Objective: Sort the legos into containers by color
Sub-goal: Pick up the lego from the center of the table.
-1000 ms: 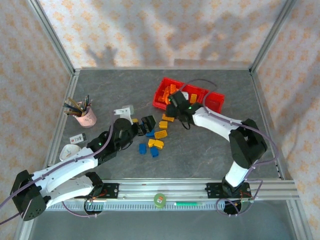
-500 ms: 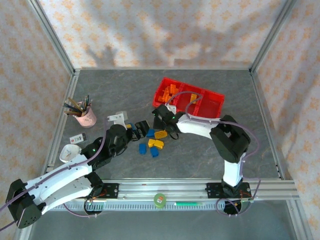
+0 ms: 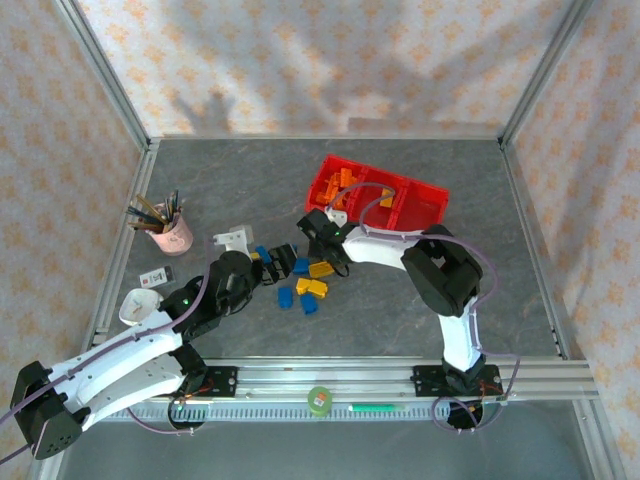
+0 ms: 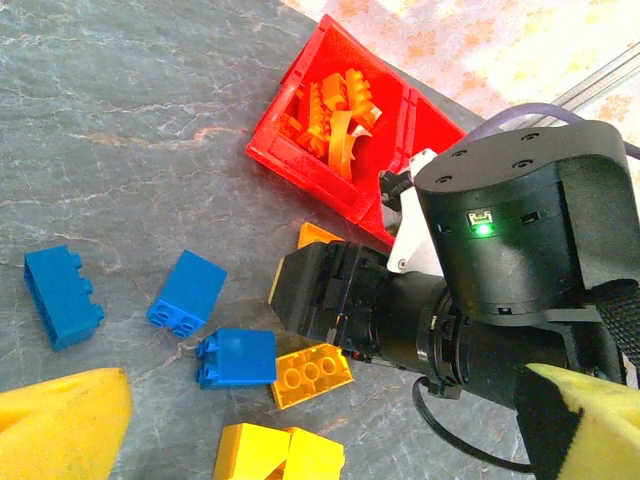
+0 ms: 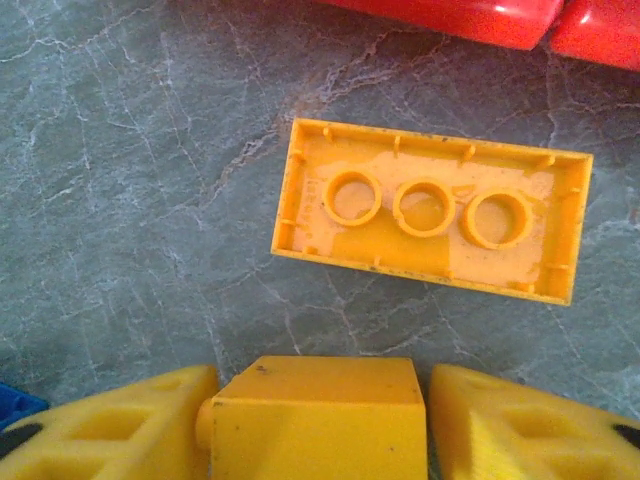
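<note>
Right wrist view: closing the right pincer around a yellow lego, just short of the red containers. Next likely calls for carrying to a compartment without orange bricks. Holds left pincer spread, empty.

This is looking like a robotics lab test cell: aluminium frame posts are holding patterned wall panels around a grey marbled tabletop, and a left arm and right arm are sitting bolted to a metal rail.
</note>
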Tool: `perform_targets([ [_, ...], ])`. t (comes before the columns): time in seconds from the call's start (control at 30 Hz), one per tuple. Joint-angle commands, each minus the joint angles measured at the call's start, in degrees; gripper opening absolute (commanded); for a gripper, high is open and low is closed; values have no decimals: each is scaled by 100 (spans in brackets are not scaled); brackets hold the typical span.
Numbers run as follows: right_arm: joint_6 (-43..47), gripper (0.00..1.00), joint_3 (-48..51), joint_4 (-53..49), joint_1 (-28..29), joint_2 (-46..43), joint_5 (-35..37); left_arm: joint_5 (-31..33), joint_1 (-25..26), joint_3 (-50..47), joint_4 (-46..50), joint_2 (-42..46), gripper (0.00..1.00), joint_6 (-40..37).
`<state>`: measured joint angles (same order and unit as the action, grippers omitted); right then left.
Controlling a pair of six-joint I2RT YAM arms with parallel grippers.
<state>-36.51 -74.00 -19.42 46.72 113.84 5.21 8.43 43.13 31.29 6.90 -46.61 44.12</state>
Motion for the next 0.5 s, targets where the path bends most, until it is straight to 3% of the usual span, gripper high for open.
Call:
perform_targets([
  [0.0,61,50,-101,52,26,-5,213,16,-26,-55,14,60,99,20],
  [0.17,304,38,20,177,30,-330,138,-69,-25,29,31,29,99,-39],
  [0.47,540,36,217,-21,-264,-1433,267,-287,-30,334,-91,-155,99,-277],
])
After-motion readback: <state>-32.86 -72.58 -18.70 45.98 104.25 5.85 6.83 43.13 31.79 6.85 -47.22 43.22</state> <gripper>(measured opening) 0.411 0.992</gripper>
